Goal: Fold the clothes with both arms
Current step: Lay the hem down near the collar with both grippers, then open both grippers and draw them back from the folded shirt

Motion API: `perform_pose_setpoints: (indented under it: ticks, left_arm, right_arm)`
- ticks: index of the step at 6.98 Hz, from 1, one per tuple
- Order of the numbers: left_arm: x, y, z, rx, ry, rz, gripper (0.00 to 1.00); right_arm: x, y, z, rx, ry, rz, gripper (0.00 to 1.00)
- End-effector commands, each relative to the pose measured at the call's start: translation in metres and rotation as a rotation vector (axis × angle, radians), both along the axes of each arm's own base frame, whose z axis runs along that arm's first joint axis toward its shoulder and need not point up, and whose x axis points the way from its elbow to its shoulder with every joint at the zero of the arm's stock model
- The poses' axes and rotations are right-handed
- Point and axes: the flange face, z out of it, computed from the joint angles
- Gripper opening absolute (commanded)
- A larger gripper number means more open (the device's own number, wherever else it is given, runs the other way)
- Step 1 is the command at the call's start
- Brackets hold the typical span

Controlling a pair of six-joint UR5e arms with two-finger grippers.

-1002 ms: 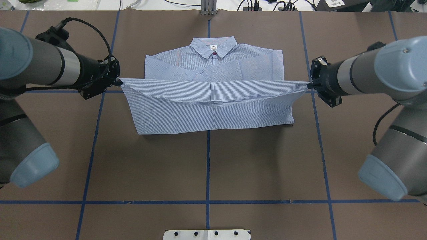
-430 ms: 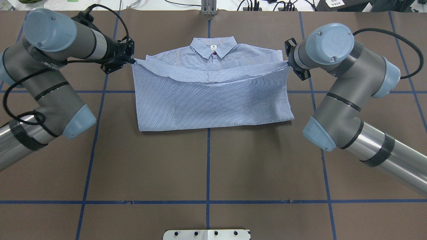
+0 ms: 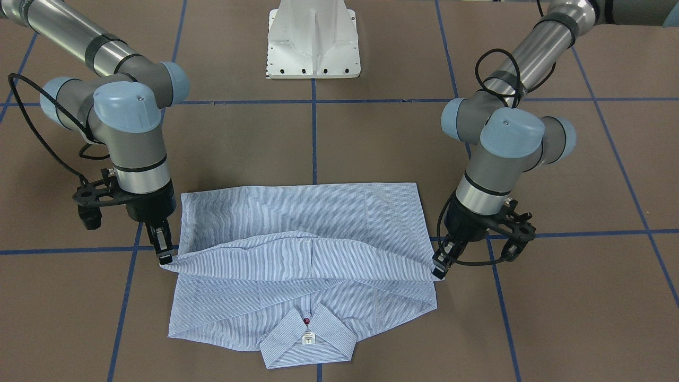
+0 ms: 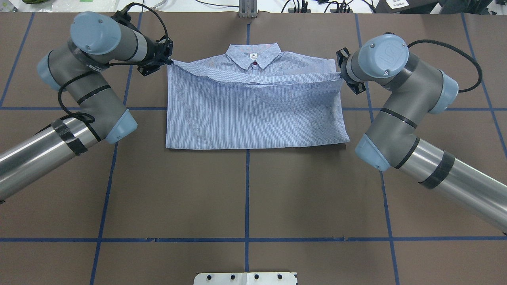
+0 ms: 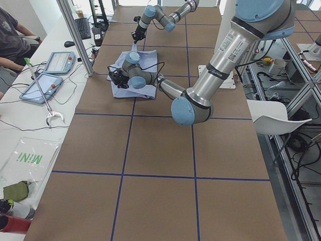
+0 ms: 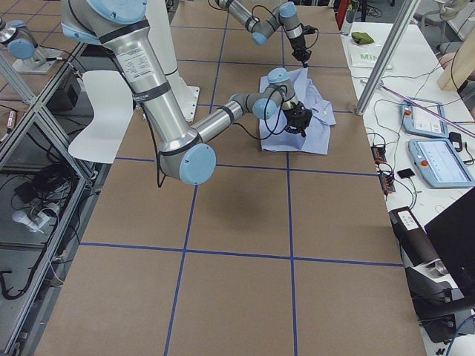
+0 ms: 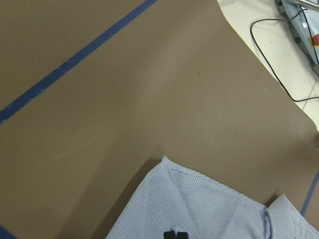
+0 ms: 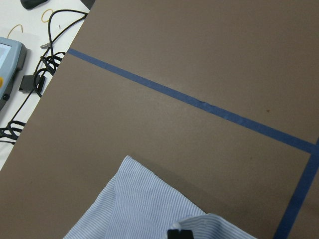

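The shirt (image 4: pixel 253 114) lies on the brown table (image 4: pixel 245 190), with its lower half folded up toward the collar (image 4: pixel 253 53). The left gripper (image 4: pixel 169 62) and the right gripper (image 4: pixel 340 77) are each closed on one corner of the raised edge.

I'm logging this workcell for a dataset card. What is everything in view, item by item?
shirt: one, light-blue with fine white stripes, mid-table, hem held over its body near the collar.
table cover: one, brown, crossed by blue tape lines.
pedestal base: one, white, at the robot's table edge.
tablets: two, blue-grey, on the side bench.
operator: one, dark shirt, seated at that bench.
left arm, right arm: two, silver-grey with light-blue caps, flanking the shirt.
left pincer, right pincer: two, black, each shut on a hem corner.
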Motion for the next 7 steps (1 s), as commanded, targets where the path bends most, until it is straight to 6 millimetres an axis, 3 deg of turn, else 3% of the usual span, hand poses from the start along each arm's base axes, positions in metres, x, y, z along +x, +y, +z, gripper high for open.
perform_pose_setpoints:
  ticks: [1,3,7]
  left_arm:
    - [0.014,-0.016,0.026,0.024,-0.004,-0.004,0.0]
    - [0.023,-0.018,0.031,0.022,-0.021,-0.013,0.0]
    - [0.035,-0.021,0.036,0.041,-0.058,-0.002,0.0]
  right_arm:
    - [-0.026,-0.024,0.0,-0.024,0.025,-0.003,0.0]
    - [-0.033,-0.029,0.021,-0.042,0.063,-0.019,0.0]
    - [-0.036,-0.039,0.038,-0.015,0.086,-0.025,0.0]
